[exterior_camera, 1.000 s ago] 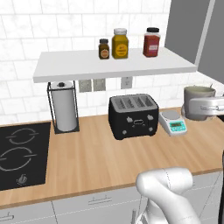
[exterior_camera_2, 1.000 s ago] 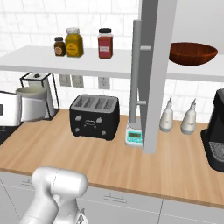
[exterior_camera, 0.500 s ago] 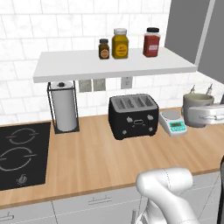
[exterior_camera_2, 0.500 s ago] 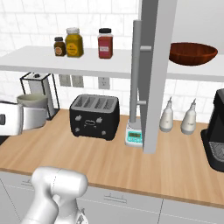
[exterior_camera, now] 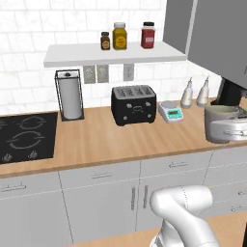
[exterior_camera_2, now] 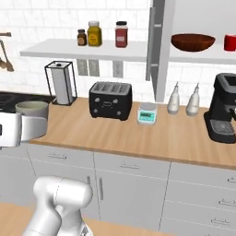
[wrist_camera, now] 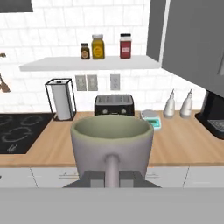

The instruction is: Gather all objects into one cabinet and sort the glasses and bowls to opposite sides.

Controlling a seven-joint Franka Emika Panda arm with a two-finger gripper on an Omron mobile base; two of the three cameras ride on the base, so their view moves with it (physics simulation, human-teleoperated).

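Carrying the pale grey cup (wrist_camera: 112, 139) by its handle, gripper (wrist_camera: 112, 177) clamped shut on it with the rigid, probably light but chippable cup upright just above the fingers. Beyond them: toaster (wrist_camera: 114, 105), open cabinet (exterior_camera_2: 193, 55) holding the bowl (exterior_camera_2: 192, 42), door edge (exterior_camera_2: 156, 50) to dodge.

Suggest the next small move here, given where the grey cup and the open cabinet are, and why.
Probably carry the pale grey cup, which the jaws hold by its handle, up and right toward the open cabinet. The brown bowl and a red mug already sit on its shelf, and the cup is at counter height.
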